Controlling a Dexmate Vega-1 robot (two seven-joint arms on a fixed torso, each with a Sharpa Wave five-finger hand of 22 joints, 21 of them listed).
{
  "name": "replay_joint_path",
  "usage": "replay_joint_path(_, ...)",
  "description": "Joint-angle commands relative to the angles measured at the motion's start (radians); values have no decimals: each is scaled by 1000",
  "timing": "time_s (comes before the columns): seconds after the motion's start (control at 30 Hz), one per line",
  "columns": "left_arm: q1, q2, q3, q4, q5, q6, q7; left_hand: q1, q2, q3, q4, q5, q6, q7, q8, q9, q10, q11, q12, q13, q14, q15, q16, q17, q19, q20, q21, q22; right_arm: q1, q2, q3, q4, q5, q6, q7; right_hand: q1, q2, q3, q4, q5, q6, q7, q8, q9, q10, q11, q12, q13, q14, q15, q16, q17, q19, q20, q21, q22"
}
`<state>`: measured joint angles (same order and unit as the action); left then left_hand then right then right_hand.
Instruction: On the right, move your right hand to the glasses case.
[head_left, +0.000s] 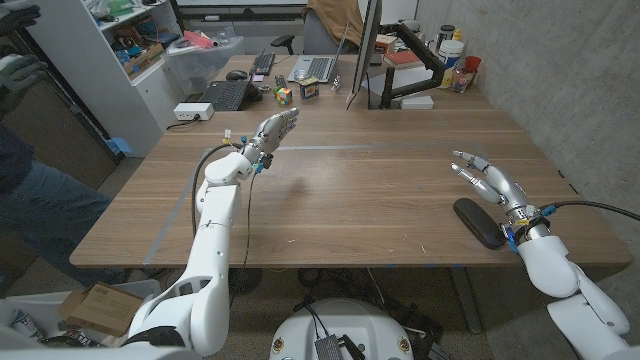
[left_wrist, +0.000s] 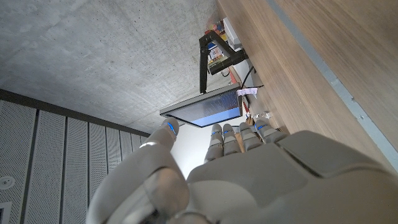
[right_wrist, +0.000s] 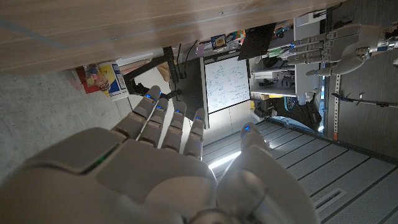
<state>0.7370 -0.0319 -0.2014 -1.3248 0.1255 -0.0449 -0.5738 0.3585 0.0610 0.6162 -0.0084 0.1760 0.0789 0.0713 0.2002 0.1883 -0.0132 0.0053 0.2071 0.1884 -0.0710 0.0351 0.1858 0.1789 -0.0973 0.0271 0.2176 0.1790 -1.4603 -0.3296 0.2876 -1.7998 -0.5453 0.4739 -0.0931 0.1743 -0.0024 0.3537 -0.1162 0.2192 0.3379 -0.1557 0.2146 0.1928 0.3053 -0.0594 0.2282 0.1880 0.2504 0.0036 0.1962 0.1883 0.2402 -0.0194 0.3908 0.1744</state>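
Matt black glasses case, perhaps cloth-covered, smooth wood-grain table, metallic-looking silver-grey right hand

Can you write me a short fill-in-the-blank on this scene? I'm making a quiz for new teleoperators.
1. The black glasses case lies on the ____ table.
2. The hand nearest the case is the robot's ____ hand.
3. The left hand holds ____.
4. The case's colour is ____.

Missing words: wooden; right; nothing; black
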Motion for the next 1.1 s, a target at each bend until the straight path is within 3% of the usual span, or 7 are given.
replay_joint_path(0.03, -5, -2, 0, -1, 6, 1, 0, 2, 9, 0, -4, 3, 9, -2, 4, 2, 3, 4, 0, 5, -3, -3, 0, 3, -1, 2, -5, 3, -32, -33, 0, -28, -89, -34, -46, 7, -1, 1, -7, 4, 5, -3, 3, 3, 1, -6, -2, 6, 1, 7, 1, 2, 8, 7, -2, 4)
replay_joint_path(0.73, 10, -2, 3, -25, 13, 19, 3, 2, 10, 0, -6, 3, 10, -6, 3, 2, 6, 0, 0, 5, -2, -7, 0, 3, -1, 2, -6, 3, -73, -90, -16, -57, -206, -90, -114, 10, -4, 1, -10, 7, 7, -8, 1, 3, 4, -8, 0, 6, 1, 3, 0, 2, 11, 6, -9, 4)
replay_joint_path(1.1, 11, -1, 11, -26, 19, 24, 5, 2, 11, 0, -7, 3, 12, -6, 3, 2, 6, -3, 0, 5, -2, -6, 0, 3, 0, 2, -7, 3, -103, -136, -32, -94, -324, -143, -150, 10, -5, 1, -11, 9, 8, -10, -1, 3, 5, -11, 0, 6, 1, -1, -1, 2, 13, 5, -13, 5)
